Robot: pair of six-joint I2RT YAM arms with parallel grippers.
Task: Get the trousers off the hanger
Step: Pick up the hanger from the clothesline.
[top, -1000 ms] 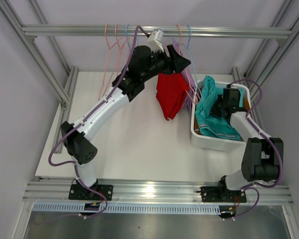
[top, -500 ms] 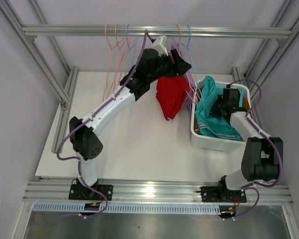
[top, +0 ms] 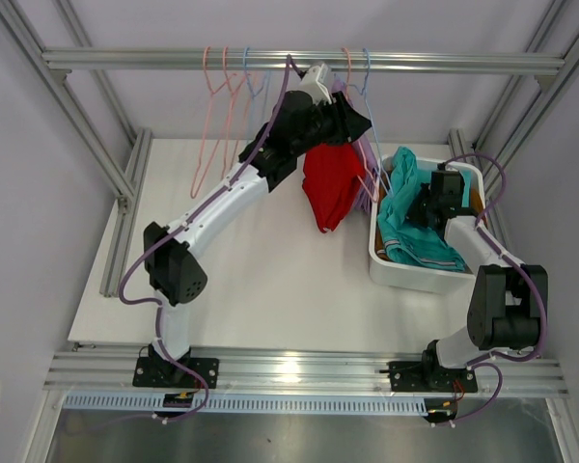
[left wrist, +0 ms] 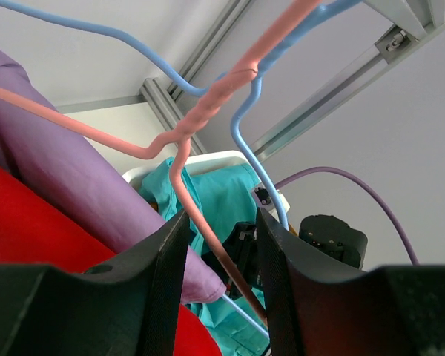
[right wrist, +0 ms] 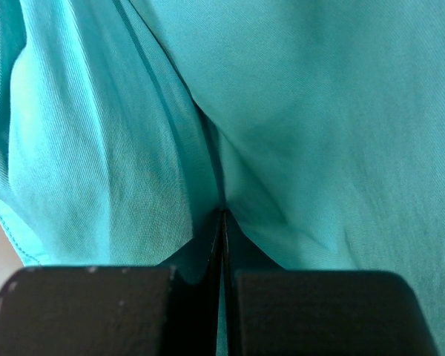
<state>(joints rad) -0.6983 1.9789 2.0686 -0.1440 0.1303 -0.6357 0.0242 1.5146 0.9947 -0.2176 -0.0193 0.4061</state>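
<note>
Top external view gives me the red trousers hanging just left of the white tub, with the lavender trousers between them and the tub. My left fingers stand apart beside the tub's far left corner, and the wire of a pink hanger runs through the gap. Inside the tub lie the teal trousers. My right fingers are pressed together there, a fold of teal pinched at their tips.
</note>
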